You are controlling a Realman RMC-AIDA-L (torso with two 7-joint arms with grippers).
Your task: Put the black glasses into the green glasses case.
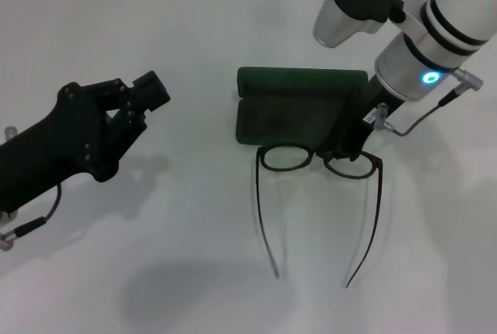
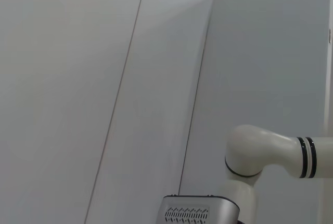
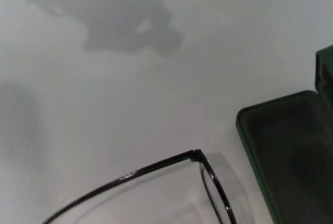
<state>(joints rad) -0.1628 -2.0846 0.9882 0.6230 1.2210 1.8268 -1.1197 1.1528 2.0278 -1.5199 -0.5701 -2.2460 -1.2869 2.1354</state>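
Note:
The black glasses [image 1: 286, 158] are at the near edge of the open green glasses case [image 1: 295, 118], with their temple arms stretched out toward me. Their shadows lie offset on the table, so they seem slightly raised. My right gripper [image 1: 347, 151] comes down over the case's right end and is closing on the frame near the right lens. The right wrist view shows one temple arm and lens rim of the glasses [image 3: 156, 165] close by, with the case [image 3: 291, 146] beside them. My left gripper [image 1: 147, 92] hovers far to the left, away from both.
The white table [image 1: 194, 256] stretches around the case and glasses. The case's raised lid [image 1: 303, 79] stands along its far side. The left wrist view shows only a pale wall and part of the right arm [image 2: 260, 151].

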